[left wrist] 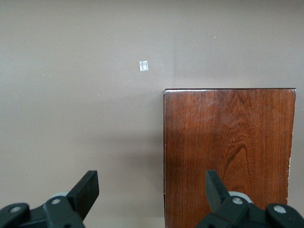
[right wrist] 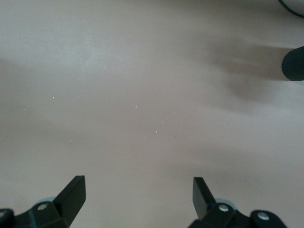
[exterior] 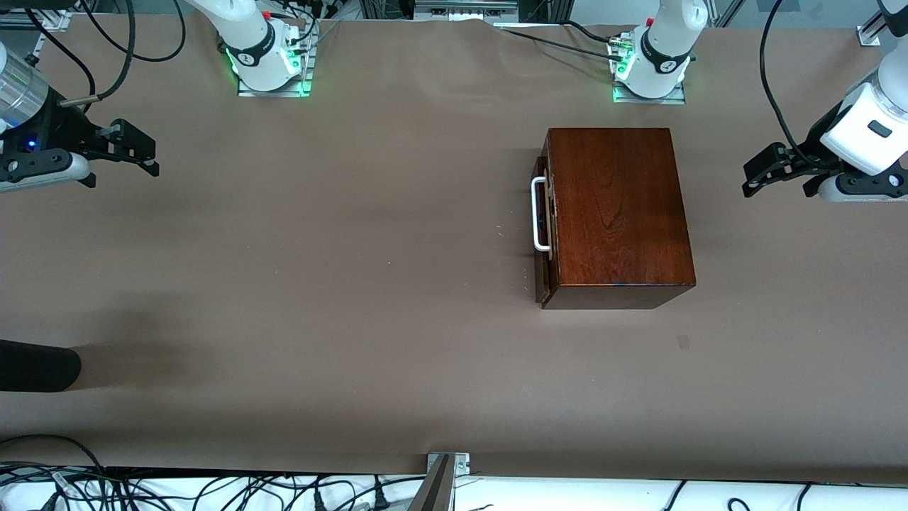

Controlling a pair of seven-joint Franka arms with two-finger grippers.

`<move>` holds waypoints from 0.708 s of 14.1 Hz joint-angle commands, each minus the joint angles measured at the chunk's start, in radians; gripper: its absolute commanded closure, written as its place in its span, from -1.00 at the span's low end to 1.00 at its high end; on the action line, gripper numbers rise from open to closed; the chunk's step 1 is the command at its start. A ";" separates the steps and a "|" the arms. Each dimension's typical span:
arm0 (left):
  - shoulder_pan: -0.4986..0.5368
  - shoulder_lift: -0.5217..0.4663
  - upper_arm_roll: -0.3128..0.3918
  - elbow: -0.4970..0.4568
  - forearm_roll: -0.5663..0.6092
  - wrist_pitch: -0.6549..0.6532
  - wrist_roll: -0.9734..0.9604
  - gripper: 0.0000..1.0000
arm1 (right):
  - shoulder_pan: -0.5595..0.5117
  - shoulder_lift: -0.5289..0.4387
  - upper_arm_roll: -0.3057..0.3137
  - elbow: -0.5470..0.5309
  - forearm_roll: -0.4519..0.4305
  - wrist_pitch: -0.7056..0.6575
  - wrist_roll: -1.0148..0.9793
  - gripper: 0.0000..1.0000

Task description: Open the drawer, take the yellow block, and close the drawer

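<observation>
The dark reddish-brown wooden box (exterior: 617,213) stands on the table toward the left arm's end. Its drawer (exterior: 545,234) is shut, and the white loop handle (exterior: 539,215) faces the right arm's end. The yellow block is hidden. My left gripper (exterior: 762,177) is open and empty, up in the air beside the box at the left arm's end. In the left wrist view the gripper (left wrist: 151,183) looks down on the box top (left wrist: 228,152) and its edge. My right gripper (exterior: 145,152) is open and empty over bare table at the right arm's end, as the right wrist view (right wrist: 138,185) also shows.
A black cylinder (exterior: 35,365) pokes in over the table edge at the right arm's end, nearer the front camera; it also shows in the right wrist view (right wrist: 293,64). A small tape square (exterior: 682,341) lies near the box. Cables run along the table edges.
</observation>
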 commanded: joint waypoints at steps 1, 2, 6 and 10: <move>-0.002 0.013 -0.003 0.029 0.024 -0.015 -0.005 -1.00 | -0.006 0.000 0.001 0.010 0.009 -0.012 0.008 -1.00; -0.003 0.013 -0.003 0.029 0.026 -0.018 -0.005 -1.00 | -0.004 0.000 0.001 0.012 0.009 -0.012 0.008 -1.00; -0.006 0.042 -0.017 0.027 0.026 -0.108 -0.007 -1.00 | -0.001 0.000 0.003 0.010 0.009 -0.015 0.008 -1.00; -0.006 0.064 -0.119 0.020 0.014 -0.355 -0.015 -1.00 | -0.001 0.000 0.003 0.010 0.009 -0.015 0.010 -1.00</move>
